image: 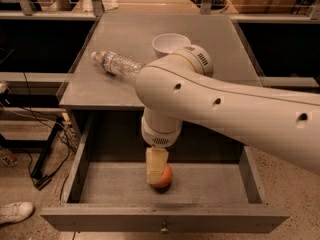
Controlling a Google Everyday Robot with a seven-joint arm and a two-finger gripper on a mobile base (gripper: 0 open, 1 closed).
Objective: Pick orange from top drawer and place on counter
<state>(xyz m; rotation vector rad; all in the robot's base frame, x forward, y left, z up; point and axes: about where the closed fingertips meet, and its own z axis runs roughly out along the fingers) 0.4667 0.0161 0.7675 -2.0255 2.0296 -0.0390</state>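
Observation:
The orange [165, 177] lies on the floor of the open top drawer [105, 186], near its front middle. My gripper [156, 168] hangs straight down from the white arm into the drawer and sits right against the orange's left side, hiding part of it. The drawer's front panel with its small knob [163, 228] faces me. The counter [95, 86] is the grey-brown cabinet top behind and above the drawer.
A white bowl [170, 44] stands on the counter at the back middle, partly behind my arm. A clear plastic bottle [118, 64] lies on its side on the counter's left half. Cables and a white shoe [15, 211] are on the floor at left.

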